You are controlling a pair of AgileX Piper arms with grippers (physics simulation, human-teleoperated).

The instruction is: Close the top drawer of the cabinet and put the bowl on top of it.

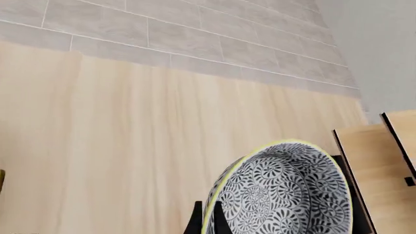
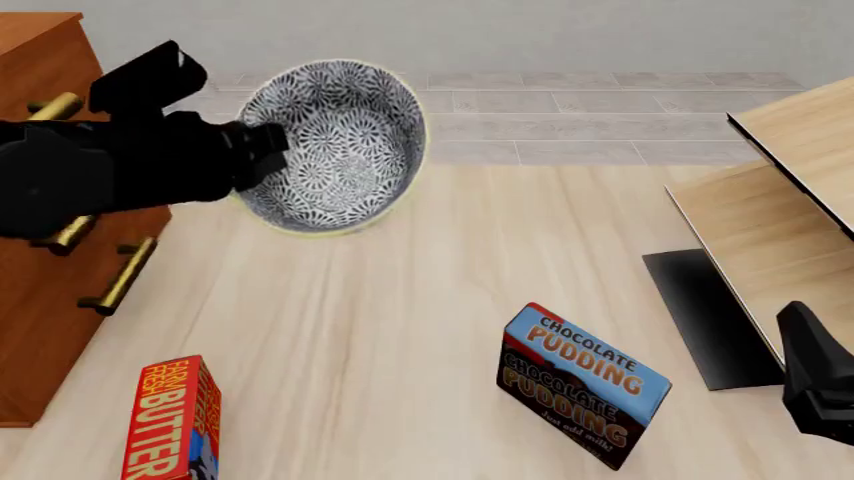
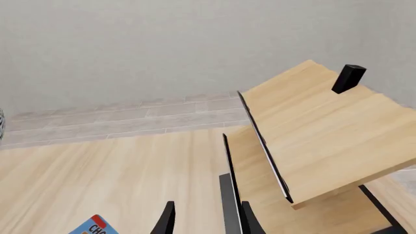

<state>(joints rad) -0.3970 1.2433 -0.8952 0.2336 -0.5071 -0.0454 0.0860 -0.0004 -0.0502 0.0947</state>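
The bowl (image 2: 340,140), grey-white mosaic with a pale yellow rim, hangs tilted above the table beside the cabinet (image 2: 40,300), its opening facing the front camera. My left gripper (image 2: 267,152) is shut on its rim; the left wrist view shows the fingers pinching the rim of the bowl (image 1: 286,190) at the gripper (image 1: 208,224). The left arm covers most of the top drawer; only the end of its brass handle (image 2: 51,106) shows, and I cannot tell how far it stands out. My right gripper (image 2: 817,385) is low at the near right, open and empty (image 3: 208,222).
A chocolate pudding box (image 2: 581,385) stands at the near middle of the table and a red butter box (image 2: 167,420) at the near left. Pale wood furniture with black edges (image 2: 787,200) fills the right side, close ahead of the right gripper (image 3: 312,131).
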